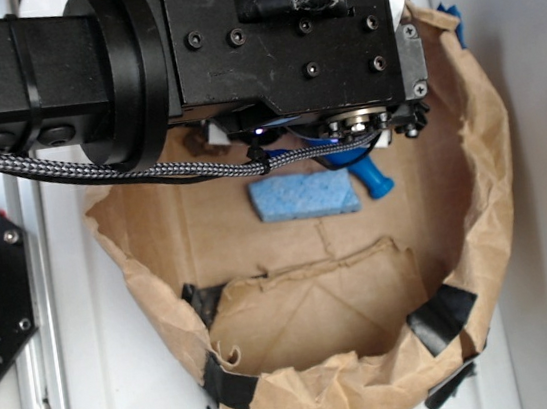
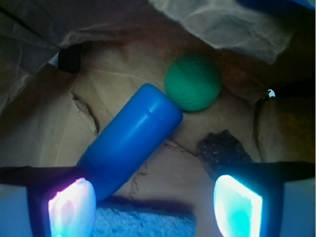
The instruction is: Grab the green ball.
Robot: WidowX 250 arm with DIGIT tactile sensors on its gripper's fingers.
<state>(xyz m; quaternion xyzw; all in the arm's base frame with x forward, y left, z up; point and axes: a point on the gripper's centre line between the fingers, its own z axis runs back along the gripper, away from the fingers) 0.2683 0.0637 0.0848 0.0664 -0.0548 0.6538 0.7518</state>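
Observation:
The green ball (image 2: 192, 82) lies on the brown paper floor of the bag, in the upper middle of the wrist view. It touches the end of the blue bottle toy (image 2: 131, 140). My gripper (image 2: 155, 205) is open and empty, its two glowing pads wide apart at the bottom of the wrist view, well short of the ball. In the exterior view the arm's black wrist block covers the ball. The gripper's base (image 1: 360, 131) and the blue bottle's neck (image 1: 373, 177) show there.
A brown rough lump (image 2: 223, 148) lies just ahead of my right pad. A blue sponge block (image 1: 304, 197) lies between the pads (image 2: 148, 222). The crumpled paper bag wall (image 1: 478, 147) rings everything, patched with black tape (image 1: 440, 316).

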